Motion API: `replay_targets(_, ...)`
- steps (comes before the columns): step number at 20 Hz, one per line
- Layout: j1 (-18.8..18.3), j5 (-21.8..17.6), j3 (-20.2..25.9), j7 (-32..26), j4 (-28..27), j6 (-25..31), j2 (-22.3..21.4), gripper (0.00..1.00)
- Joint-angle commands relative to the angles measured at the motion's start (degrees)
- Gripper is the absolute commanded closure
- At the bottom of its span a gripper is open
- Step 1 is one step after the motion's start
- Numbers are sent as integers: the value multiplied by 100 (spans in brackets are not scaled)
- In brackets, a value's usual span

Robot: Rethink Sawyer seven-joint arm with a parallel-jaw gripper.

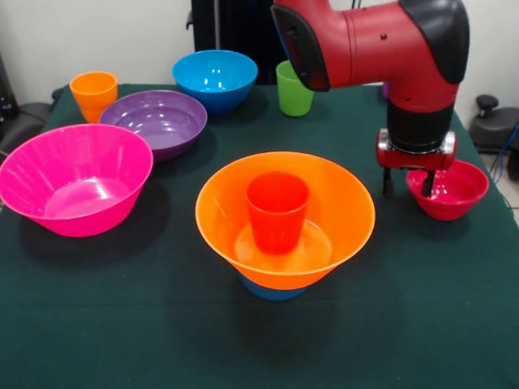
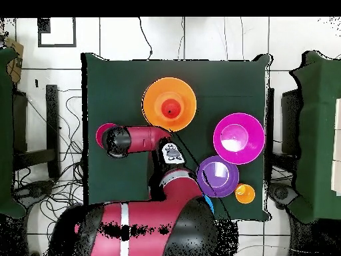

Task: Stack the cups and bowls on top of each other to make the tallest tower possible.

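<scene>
Gripper [image 1: 408,185] is hanging right over the small red bowl [image 1: 454,193], fingers spread apart, nothing held, one finger dipping w/in the rim, other outside. Tower [image 1: 284,223] is sitting mid-table: large orange bowl [image 1: 340,211] on the light-blue bowl [image 1: 272,289], red-orange cup [image 1: 277,211] inside. Prob. best pinching the wall squarely, lifting clear w/o dragging.
</scene>
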Motion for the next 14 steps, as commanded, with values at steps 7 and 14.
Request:
replay_targets(7, -222, -369, 765, -243, -206, -319, 350, 100)
replay_targets(14, -228, -404, 748, -225, -163, -180, 295, 100)
